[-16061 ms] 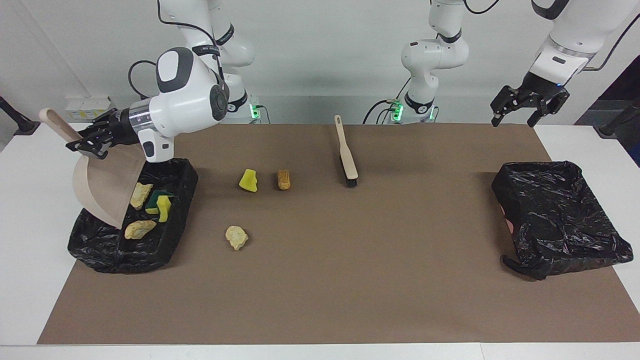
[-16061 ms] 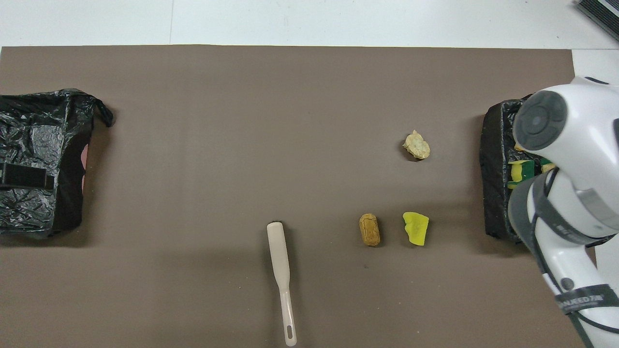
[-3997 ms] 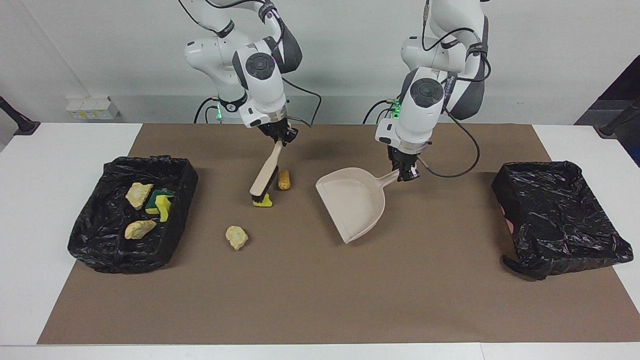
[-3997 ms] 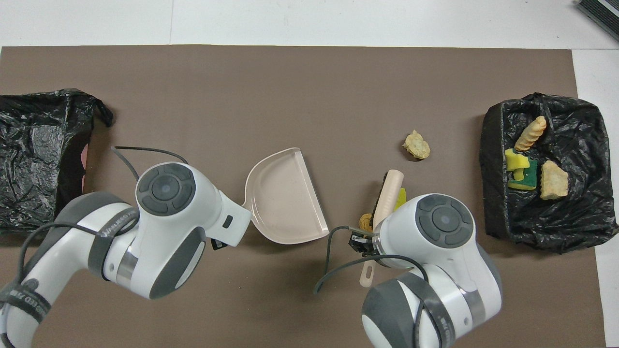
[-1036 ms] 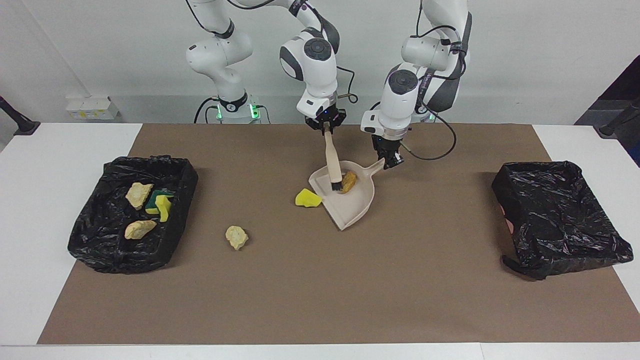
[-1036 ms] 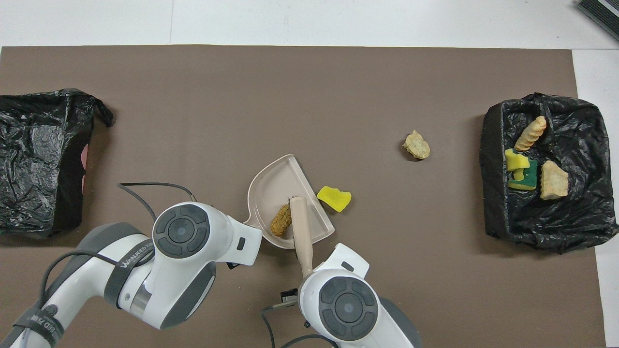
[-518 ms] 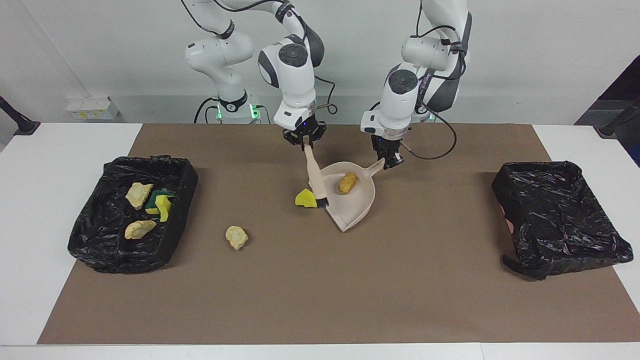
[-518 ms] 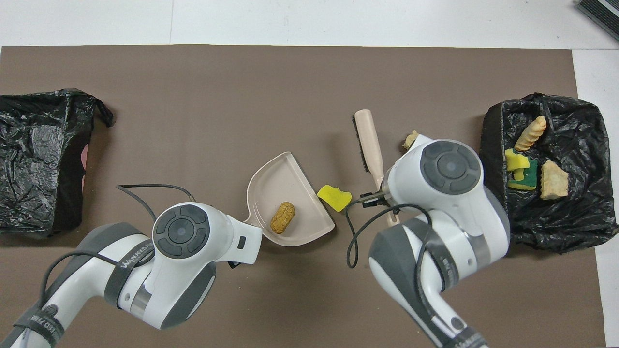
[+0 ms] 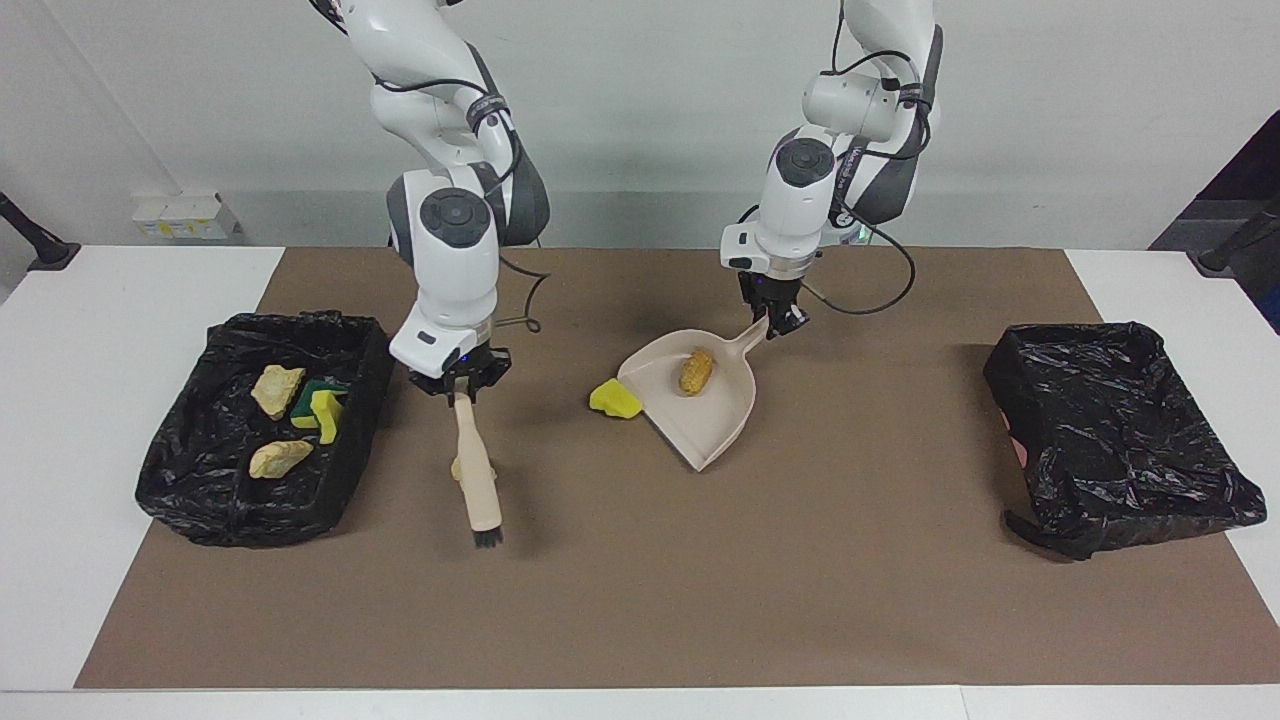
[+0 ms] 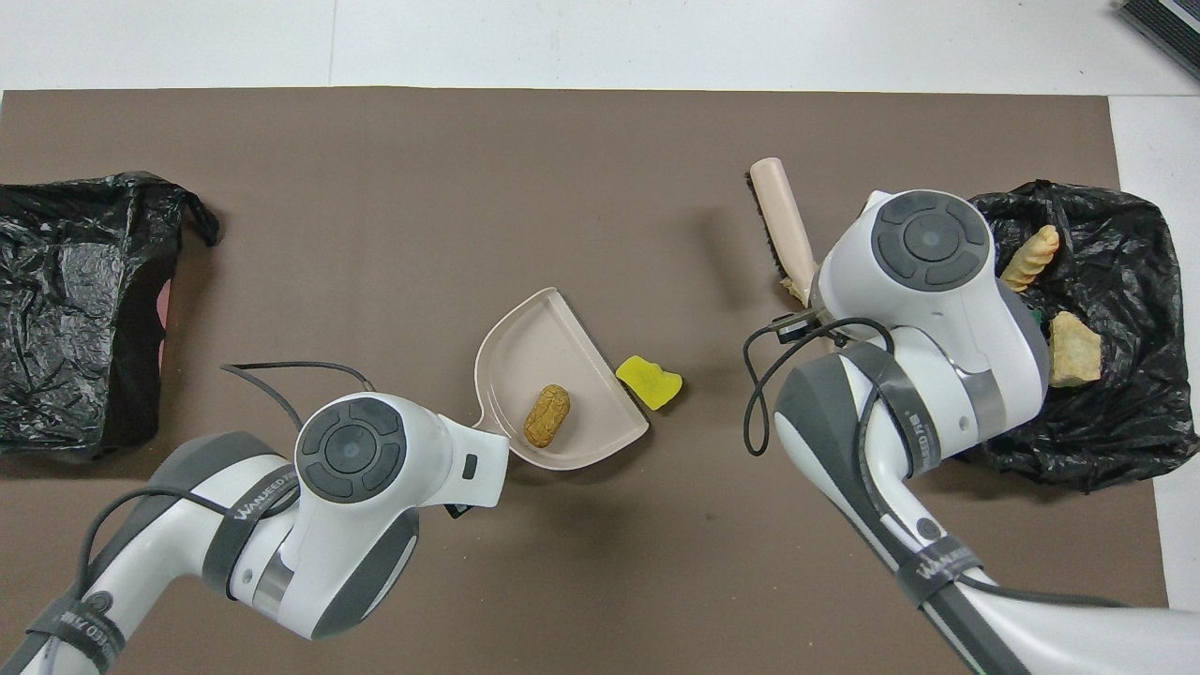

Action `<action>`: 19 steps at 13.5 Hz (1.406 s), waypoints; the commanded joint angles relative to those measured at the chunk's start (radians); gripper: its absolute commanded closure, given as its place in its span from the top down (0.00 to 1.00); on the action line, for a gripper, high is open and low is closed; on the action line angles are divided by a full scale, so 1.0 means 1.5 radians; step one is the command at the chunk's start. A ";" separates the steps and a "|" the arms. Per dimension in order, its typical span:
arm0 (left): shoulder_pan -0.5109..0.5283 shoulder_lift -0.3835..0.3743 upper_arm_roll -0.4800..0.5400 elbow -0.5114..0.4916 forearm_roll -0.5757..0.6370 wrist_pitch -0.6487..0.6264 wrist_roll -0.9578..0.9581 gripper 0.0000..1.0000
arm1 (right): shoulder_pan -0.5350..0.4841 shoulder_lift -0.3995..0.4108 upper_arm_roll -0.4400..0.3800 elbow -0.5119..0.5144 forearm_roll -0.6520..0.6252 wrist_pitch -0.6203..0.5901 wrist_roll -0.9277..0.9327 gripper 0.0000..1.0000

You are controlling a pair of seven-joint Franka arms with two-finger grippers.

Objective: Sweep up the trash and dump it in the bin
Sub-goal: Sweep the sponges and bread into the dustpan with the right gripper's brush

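Plenty of open brown mat away from the robots. Middle's crowded: dustpan with yellow sponge touching its lip, brush hanging over a pale lump.

Glossy crinkled black plastic bin liners, smooth matt beige plastic dustpan, matt brown paper mat.

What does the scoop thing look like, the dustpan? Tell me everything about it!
The dustpan is pale beige and looks like smooth plastic: a wide, shallow scoop with a raised curved wall, an open flat lip and a short handle. The left gripper is shut on that handle, so the pan sits slanted on the brown mat in the middle of the table. One orange-brown oval lump lies inside it. A yellow sponge sits on the mat right at its lip, toward the right arm's end of the table.
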 commanded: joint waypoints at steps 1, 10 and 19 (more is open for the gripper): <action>-0.021 -0.011 0.010 -0.015 -0.006 0.013 -0.010 0.00 | -0.049 0.003 0.011 -0.004 -0.015 -0.007 -0.072 0.00; -0.021 -0.011 0.010 -0.015 -0.006 0.008 -0.017 0.00 | 0.007 -0.001 0.015 -0.087 0.059 -0.023 -0.048 0.00; -0.021 -0.013 0.010 -0.015 -0.006 -0.016 -0.007 0.00 | 0.216 -0.025 0.018 -0.089 0.258 -0.067 0.147 0.00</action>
